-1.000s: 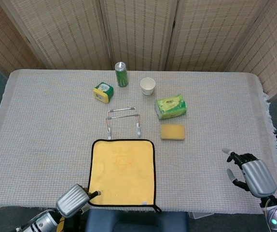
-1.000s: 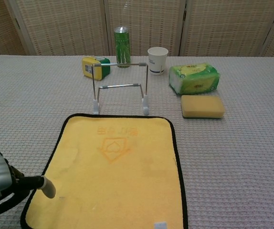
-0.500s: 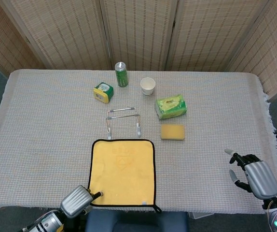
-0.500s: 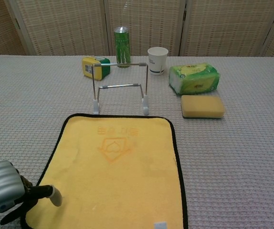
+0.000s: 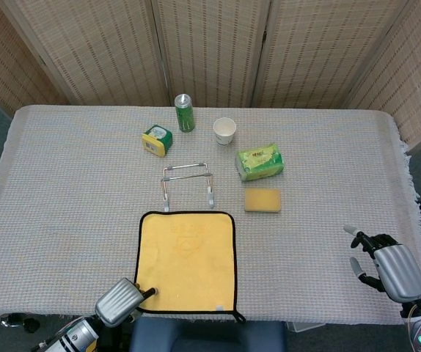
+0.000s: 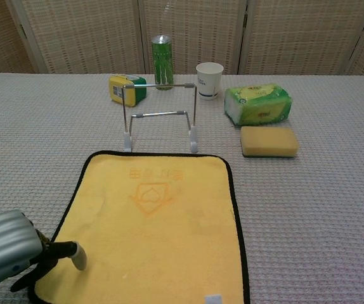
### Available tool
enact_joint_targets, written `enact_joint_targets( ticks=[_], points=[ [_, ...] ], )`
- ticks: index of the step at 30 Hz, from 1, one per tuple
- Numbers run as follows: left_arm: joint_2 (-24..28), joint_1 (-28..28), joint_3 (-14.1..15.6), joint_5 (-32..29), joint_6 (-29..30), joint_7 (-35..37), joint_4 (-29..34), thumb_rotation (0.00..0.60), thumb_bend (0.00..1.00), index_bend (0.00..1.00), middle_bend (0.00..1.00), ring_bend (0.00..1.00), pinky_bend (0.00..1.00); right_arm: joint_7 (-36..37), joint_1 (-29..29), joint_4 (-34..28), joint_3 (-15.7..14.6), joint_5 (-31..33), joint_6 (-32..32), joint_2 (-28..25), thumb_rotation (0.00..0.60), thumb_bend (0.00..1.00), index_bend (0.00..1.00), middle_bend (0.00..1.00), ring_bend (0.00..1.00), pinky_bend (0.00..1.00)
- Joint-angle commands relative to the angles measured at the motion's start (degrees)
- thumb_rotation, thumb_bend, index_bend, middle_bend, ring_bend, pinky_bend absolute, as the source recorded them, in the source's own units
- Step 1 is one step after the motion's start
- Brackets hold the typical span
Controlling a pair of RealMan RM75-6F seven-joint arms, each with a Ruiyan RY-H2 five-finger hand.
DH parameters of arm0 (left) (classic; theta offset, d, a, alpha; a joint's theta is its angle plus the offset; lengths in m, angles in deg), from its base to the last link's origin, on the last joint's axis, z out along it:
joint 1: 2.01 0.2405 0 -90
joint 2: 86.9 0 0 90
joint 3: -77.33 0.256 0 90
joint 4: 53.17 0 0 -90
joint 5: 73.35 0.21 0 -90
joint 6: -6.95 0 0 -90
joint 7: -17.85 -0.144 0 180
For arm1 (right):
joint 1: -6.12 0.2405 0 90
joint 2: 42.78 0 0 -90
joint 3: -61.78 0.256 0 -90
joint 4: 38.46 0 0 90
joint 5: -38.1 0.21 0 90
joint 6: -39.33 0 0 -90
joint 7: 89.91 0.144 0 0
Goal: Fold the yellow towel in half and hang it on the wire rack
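Note:
The yellow towel point(image 5: 187, 260) point(image 6: 156, 229) with a black border lies flat and unfolded near the table's front edge. Just behind it stands the wire rack point(image 5: 187, 183) point(image 6: 160, 117), upright and bare. My left hand point(image 5: 123, 299) point(image 6: 11, 253) sits at the towel's near-left corner, a fingertip reaching over the towel's edge; it holds nothing. My right hand point(image 5: 383, 264) hovers at the right front of the table, fingers spread, far from the towel. The chest view does not show the right hand.
Behind the rack stand a green can point(image 5: 185, 112), a white paper cup point(image 5: 224, 131) and a small yellow-green box point(image 5: 157, 140). A green tissue pack point(image 5: 260, 161) and a yellow sponge point(image 5: 262, 199) lie right of the rack. The table's front edge runs just below the towel.
My left hand has moved down and slightly right at the towel's near-left corner. The right hand has drifted slightly right. The towel has not moved.

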Motion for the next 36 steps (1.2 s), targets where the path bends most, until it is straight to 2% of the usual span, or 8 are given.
enact_joint_targets(
  ticks=[1,10,15,23,31,36],
  points=[
    [-0.2,-0.1,0.0,-0.1,0.1,0.4,0.0,0.6,0.26,0.38,0.82,0.76,0.88,0.0,0.0,0.0,0.0,0.0,0.0,0.0,0.6,0.46,0.19,0.45,0.51,0.37],
    [-1.1,-0.7,-0.3,-0.9,0.1,1.5,-0.6,0.6,0.27,0.41,0.82,0.77,0.89,0.2,-0.4,0.1,0.0,0.2,-0.4,-0.1,0.6,0.46,0.19,0.46,0.52,0.37],
    [-1.0,-0.8,-0.7,-1.7,0.3,0.8,-0.7,0.6,0.35,0.42,0.83,0.77,0.89,0.2,-0.4,0.1,0.1,0.3,-0.4,-0.2,0.6,0.46,0.19,0.46,0.52,0.37],
    [-0.8,-0.8,-0.6,-2.6,0.0,0.4,-0.3,0.6,0.37,0.45,0.83,0.77,0.89,0.1,-0.3,0.1,0.1,0.4,-0.1,-0.1,0.6,0.46,0.19,0.46,0.52,0.37],
    [-1.9,-0.7,-0.4,-2.4,1.1,1.8,-1.3,0.6,0.46,0.53,0.85,0.79,0.89,0.0,-0.1,-0.2,0.2,0.5,0.2,-0.3,0.6,0.46,0.19,0.46,0.53,0.37],
    [-2.3,-0.8,-0.6,-2.7,1.3,1.5,-2.1,0.6,0.47,0.56,0.86,0.79,0.89,-0.2,0.0,-0.4,0.0,-0.1,0.4,-0.4,0.6,0.46,0.19,0.47,0.53,0.37]
  ],
)
